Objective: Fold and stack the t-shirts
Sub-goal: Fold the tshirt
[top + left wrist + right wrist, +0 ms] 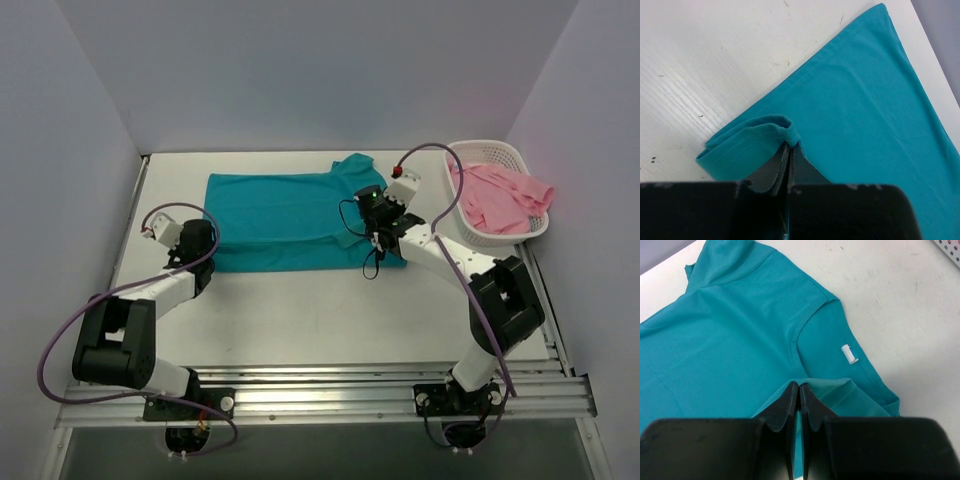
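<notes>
Teal shirt (285, 215) spread on table (300, 320). L gripper (790, 148) clamped on hem corner, cloth bunched at tips. R gripper (799, 389) clamped on shoulder fold, neck label (849, 353) just beyond tips. Pink shirt (500, 195) in basket (480, 148). Est. early: first fold underway, stacking left.

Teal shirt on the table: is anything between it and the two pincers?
Nothing visible. The left pincer is shut on the teal shirt at its hem corner, the right pincer on cloth near the collar. The pink shirt lies apart in the basket, far right.
</notes>
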